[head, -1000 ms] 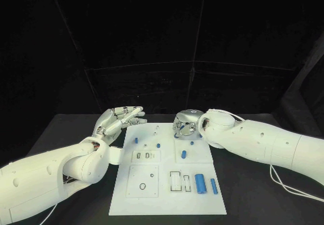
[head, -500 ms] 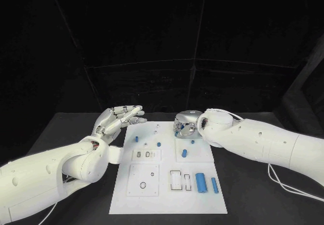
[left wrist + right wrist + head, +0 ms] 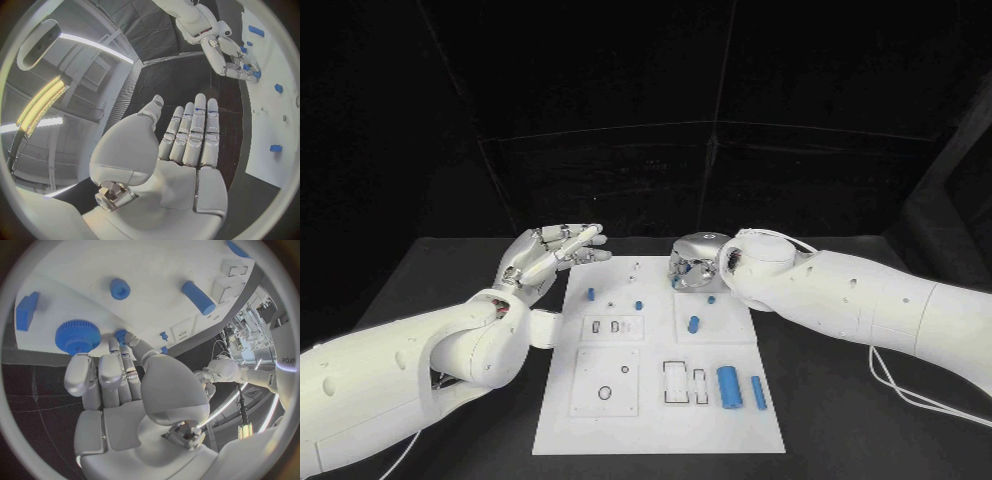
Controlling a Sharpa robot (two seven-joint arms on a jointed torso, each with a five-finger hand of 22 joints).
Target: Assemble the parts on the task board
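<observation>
- So, right hand (image 3: 694, 268) sits over the far end of the white board (image 3: 661, 420), fingers curled down by a blue gear (image 3: 77, 336). Can't tell if it's got hold of anything; fingertips hide the contact.
- Left hand (image 3: 553, 253) hangs just off the board's far left corner, fingers straight and apart, holding nothing.
- Other parts on the board: a thick blue cylinder (image 3: 727, 387) and a thinner rod (image 3: 757, 393) near the front right, small pegs (image 3: 590, 295) towards the far end.
- Risk, imo: fingers crowd the gear w/ a small blue peg (image 3: 120, 333) right beside it; a sloppy close could knock the peg or tip the gear.
- Board looks loose on the table, so a sideways push from the right hand might slide it, and the left isn't bracing it.
</observation>
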